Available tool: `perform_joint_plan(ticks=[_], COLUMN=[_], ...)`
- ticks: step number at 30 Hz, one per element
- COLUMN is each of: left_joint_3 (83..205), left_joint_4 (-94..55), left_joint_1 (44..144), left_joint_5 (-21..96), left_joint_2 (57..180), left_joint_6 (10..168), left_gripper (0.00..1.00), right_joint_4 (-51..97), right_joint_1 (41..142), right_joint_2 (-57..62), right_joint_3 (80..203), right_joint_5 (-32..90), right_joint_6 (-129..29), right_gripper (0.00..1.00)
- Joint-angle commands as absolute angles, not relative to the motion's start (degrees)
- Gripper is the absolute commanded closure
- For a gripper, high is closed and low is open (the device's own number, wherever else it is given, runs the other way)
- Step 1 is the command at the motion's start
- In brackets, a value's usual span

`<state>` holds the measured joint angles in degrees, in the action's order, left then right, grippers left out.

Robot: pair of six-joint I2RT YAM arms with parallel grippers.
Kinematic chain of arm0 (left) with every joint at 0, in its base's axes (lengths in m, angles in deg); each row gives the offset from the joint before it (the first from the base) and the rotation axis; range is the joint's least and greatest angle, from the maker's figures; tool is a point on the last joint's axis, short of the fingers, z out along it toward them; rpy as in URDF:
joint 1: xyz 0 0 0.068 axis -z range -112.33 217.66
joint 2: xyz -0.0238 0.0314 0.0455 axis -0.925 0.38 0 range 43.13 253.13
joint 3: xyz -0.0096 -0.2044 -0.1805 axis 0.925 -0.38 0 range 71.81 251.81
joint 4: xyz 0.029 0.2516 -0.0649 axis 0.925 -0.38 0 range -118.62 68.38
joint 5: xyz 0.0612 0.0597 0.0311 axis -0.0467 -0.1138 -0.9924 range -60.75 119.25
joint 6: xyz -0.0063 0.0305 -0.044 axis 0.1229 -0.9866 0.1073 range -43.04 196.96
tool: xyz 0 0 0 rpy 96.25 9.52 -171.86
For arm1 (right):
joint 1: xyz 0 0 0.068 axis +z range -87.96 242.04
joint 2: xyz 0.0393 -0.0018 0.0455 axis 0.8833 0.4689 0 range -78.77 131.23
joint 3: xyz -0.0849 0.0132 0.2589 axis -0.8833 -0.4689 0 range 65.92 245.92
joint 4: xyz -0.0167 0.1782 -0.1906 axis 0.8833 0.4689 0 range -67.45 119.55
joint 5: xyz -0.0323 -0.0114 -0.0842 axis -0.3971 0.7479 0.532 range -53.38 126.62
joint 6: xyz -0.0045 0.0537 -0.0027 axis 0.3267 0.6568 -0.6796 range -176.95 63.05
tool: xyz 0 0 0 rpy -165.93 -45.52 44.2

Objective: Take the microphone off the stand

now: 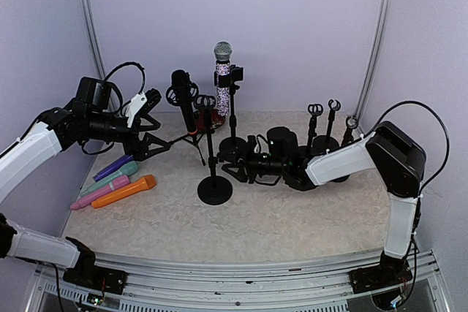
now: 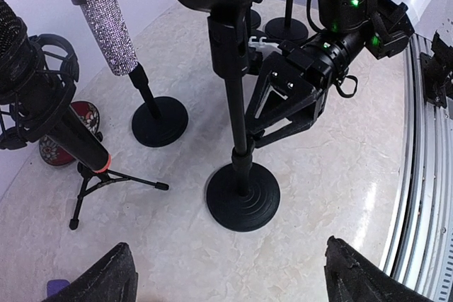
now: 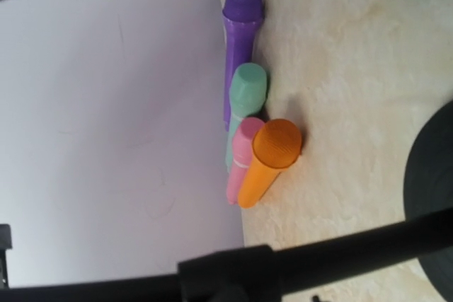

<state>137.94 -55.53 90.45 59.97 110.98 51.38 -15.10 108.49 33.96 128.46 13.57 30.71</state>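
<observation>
**Top view.** I see the left gripper (image 1: 157, 133) spread wide and empty. It sits just left of the black microphone (image 1: 183, 96), which stands upright in its tripod (image 1: 196, 139) and is not touching the jaws. The glitter microphone (image 1: 222, 71) is clipped upright in the rear stand (image 1: 233, 118), well apart from both grippers. The right gripper (image 1: 232, 168) lies low beside the pole of the empty front stand (image 1: 214, 189). I cannot tell whether its jaws pinch that pole. Bare table (image 1: 292, 217) lies between the stands and the arm bases.

**Left wrist.** The fingertips (image 2: 92, 281) are far apart with nothing between them. The black microphone is at upper left, beyond the jaws.

**Right wrist.** The front stand's pole crosses the lower edge. Four coloured microphones (image 3: 269, 160) lie bunched against the wall (image 3: 106, 104).
</observation>
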Motion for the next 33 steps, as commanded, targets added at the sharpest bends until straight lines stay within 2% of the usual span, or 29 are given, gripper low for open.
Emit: perform_joint_plan(ticks=[1, 17, 24, 29, 33], left_joint_3=[137.89, 139.91, 139.42, 139.62, 139.93], left_joint_4=[-56.51, -56.85, -57.23, -57.62, -57.95], left_joint_1=[90.08, 90.08, 90.08, 90.08, 90.08], left_joint_5=[61.37, 61.34, 61.35, 61.35, 61.42], left_joint_2=[110.68, 111.93, 111.61, 111.12, 110.99], left_joint_6=[50.6, 50.31, 49.72, 49.71, 49.51], left_gripper=[0.11, 0.11, 0.11, 0.11, 0.11], right_joint_4=[-17.85, -20.71, -21.07, -21.23, -20.82], right_joint_1=[107.83, 107.87, 107.83, 107.81, 107.82], right_joint_2=[33.32, 38.39, 38.98, 39.54, 38.98], right_joint_3=[127.84, 131.74, 132.28, 132.16, 131.43], right_joint_5=[11.68, 10.72, 10.95, 10.85, 11.3], right_joint_6=[31.77, 34.33, 34.38, 34.33, 33.83], right_gripper=[0.5, 0.67, 0.7, 0.81, 0.97])
